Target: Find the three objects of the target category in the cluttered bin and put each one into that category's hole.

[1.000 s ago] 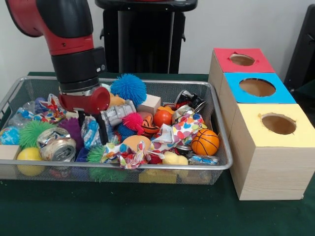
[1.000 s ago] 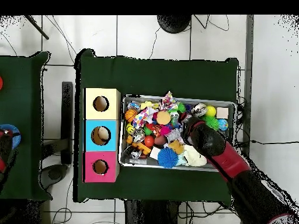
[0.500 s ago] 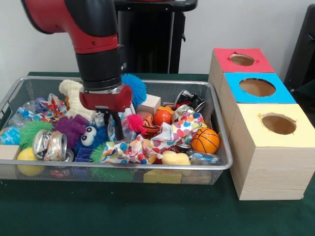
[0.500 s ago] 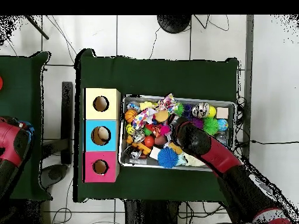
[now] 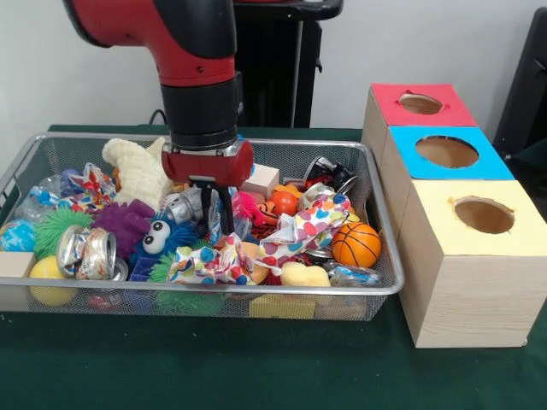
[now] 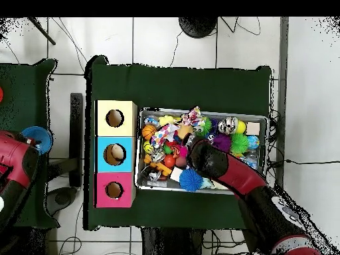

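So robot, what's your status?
Pincer closed, down in the bin clutter. Clear plastic wrapper held. Boxes waiting beside it. Patterned wrapper lying close by.

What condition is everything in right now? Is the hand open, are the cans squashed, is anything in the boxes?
Hand: down in the bin's clutter, closed, holding a clear plastic wrapper.
Wire bin: crowded with toys.
Silver can: crushed, on its side.
Mini basketball: whole, against the bin's side.
Blue box: something pale inside its hole.
Yellow box: hole looks empty.

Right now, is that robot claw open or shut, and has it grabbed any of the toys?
Gripper: closed, its two black fingers lowered into the clutter in the mesh bin; a clear plastic wrapper held.
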`<state>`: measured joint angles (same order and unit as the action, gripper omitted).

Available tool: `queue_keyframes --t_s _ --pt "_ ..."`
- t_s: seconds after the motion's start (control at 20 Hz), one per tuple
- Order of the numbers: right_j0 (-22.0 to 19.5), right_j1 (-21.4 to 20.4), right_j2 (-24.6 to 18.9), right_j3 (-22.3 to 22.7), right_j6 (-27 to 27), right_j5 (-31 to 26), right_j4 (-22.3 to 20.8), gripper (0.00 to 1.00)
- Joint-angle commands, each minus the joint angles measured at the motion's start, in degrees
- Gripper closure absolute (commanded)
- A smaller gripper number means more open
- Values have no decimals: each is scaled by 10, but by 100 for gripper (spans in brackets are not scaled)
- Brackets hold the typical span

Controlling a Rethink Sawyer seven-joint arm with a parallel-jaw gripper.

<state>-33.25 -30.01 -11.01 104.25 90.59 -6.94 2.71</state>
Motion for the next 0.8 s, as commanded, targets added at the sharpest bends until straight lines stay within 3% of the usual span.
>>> queue_keyframes --t_s 0.05,0.2,0.35,0.65,0.8 --pt "16 -28 26 -2 74 -95 6 100" --pt "31 -50 43 6 77 -100 2 100" --pt "107 -89 133 -18 80 -148 -15 100" --pt "131 -141 144 -11 79 -162 -12 100" --pt "159 -158 171 -17 103 -193 -1 100"
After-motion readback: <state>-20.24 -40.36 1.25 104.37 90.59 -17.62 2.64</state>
